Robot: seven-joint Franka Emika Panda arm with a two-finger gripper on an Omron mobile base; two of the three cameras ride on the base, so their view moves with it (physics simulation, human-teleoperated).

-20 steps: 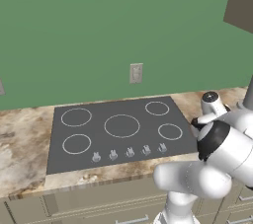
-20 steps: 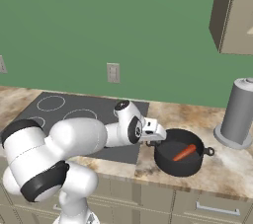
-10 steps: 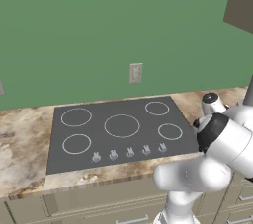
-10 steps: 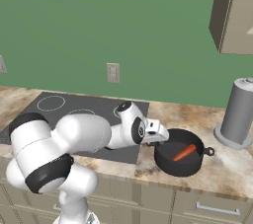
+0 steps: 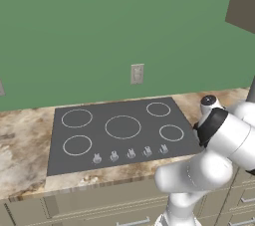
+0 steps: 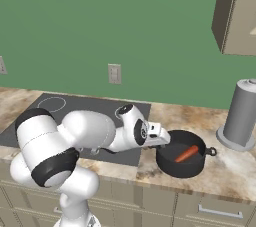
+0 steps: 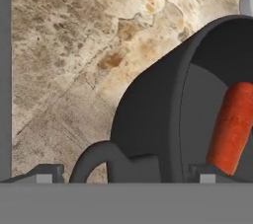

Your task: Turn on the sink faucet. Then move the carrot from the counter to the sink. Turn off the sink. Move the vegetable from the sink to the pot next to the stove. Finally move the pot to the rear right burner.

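A dark pot (image 6: 181, 167) stands on the marbled counter (image 6: 225, 173) just right of the stove (image 6: 75, 113), with the orange-red carrot (image 6: 186, 154) lying inside it. My gripper (image 6: 163, 142) is open at the pot's left rim. In the hand view the pot's loop handle (image 7: 96, 161) sits between my fingertips (image 7: 43, 174), the pot wall (image 7: 148, 114) fills the right side, and the carrot (image 7: 231, 128) leans inside. The rear right burner (image 5: 158, 109) is a bare white ring. The sink and its faucet are out of view.
A tall grey cylinder (image 6: 243, 115) stands on the counter right of the pot. An upper cabinet (image 6: 239, 11) hangs above it. The stove's knobs (image 5: 130, 154) line its front edge. A wall outlet (image 5: 137, 73) sits behind the stove.
My hand has eased down and right toward the pot's left handle, and the elbow has swung. The pot and the carrot have not moved.
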